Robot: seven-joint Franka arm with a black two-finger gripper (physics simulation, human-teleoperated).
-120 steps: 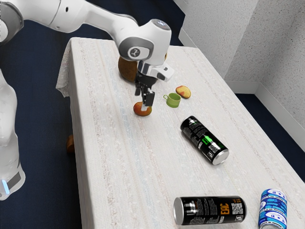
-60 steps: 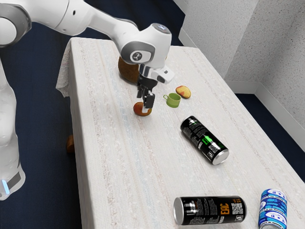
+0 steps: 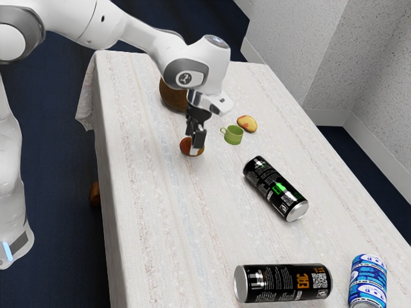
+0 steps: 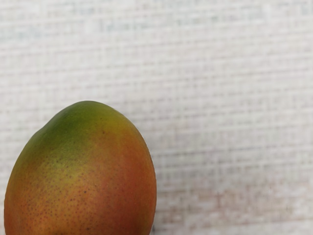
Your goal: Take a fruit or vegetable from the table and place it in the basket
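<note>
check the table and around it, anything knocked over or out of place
The green-lettered black can and orange-lettered black can lie on their sides, though cans usually stand. A brown object, partly hidden behind the tablecloth, seems to be off the table, perhaps fallen. I see no spill.

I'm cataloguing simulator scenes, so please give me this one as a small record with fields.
fruit at end effector: mango, green to orange-red, on the tablecloth
end effector: down at the mango
other fruit: yellow-and-red one, beside the cup
cup: green mug, handle toward the mango
cans: black with green print and black with orange print, both on their sides; blue-and-white
possible basket: brown rounded object, partly hidden by the arm
mango placed: not yet
</note>
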